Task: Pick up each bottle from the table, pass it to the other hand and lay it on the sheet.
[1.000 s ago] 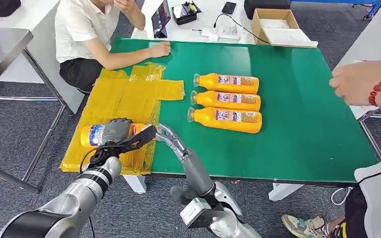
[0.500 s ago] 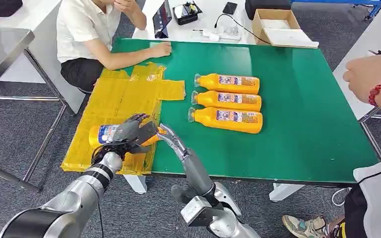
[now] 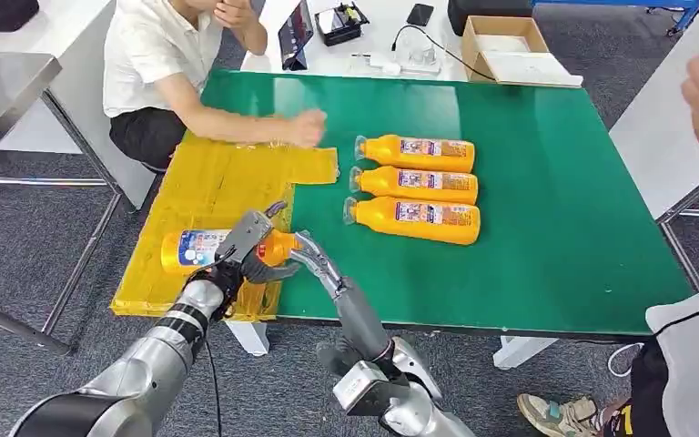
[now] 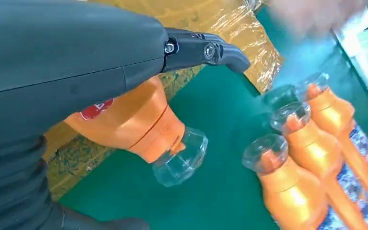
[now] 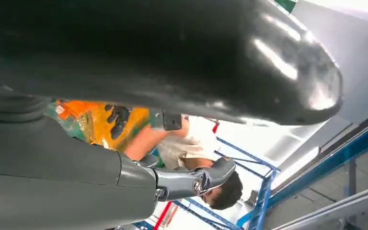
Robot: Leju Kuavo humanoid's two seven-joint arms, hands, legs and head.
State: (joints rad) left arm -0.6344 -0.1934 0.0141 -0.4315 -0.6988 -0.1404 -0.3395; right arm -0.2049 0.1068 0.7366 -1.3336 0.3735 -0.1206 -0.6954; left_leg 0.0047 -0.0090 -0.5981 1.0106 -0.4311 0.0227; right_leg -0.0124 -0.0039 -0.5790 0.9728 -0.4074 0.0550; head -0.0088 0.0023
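While the left hand (image 3: 253,244) lets go of the orange bottle (image 3: 202,248) around its upper body, that bottle lies sideways over the near edge of the yellow sheet (image 3: 218,187), at about 8 o'clock on the green table (image 3: 546,182), label end toward 9, clear cap (image 4: 181,155) toward 3. Fingers are open over it; the left wrist view shows the palm over the shoulder and the cap sticking out free. Right hand (image 3: 314,258) sits well above the cap end with fingers extended, not touching; nothing in it that I can see. Three more bottles (image 3: 419,187) lie in a row at table centre, caps toward 9. A person's hand (image 3: 308,127) rests on the sheet's far edge at 11.

Handling guess: full detergent bottle, so moderately heavy, rigid plastic, smooth and round, so it will roll once laid flat and may slip at the glossy label. Best hold is mid-body or the shoulder taper, not the cap.
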